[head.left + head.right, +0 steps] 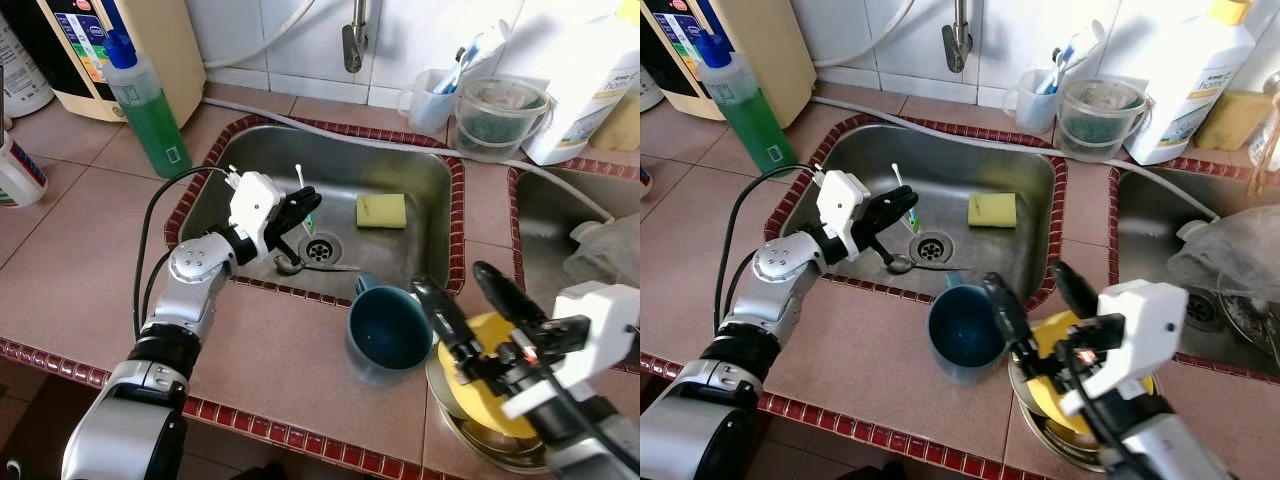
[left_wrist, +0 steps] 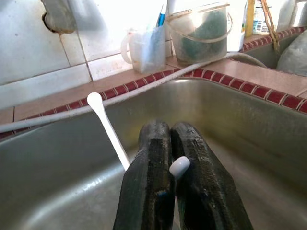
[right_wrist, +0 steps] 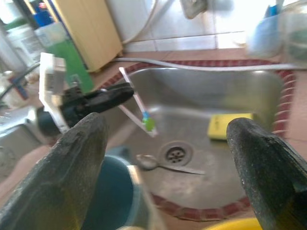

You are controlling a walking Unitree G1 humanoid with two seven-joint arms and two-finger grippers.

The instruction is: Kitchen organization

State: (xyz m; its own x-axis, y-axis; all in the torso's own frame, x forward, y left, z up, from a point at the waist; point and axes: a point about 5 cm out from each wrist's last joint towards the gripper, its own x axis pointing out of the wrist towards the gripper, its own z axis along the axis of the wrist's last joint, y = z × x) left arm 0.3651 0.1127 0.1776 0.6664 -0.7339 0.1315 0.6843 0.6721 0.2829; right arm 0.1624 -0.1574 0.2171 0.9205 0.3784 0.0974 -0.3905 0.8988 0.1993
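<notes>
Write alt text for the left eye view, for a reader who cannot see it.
The left claw, shut on two toothbrushes, hangs over a steel sink holding a yellow sponge and a spoon by the drain. The right claw, open, hovers above a yellow bowl beside a blue mug on the tiled counter.

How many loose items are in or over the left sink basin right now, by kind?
Toothbrushes, held in the left gripper over the basin: 2
Spoon by the drain: 1
Yellow sponge on the basin floor: 1
Total: 4
</notes>
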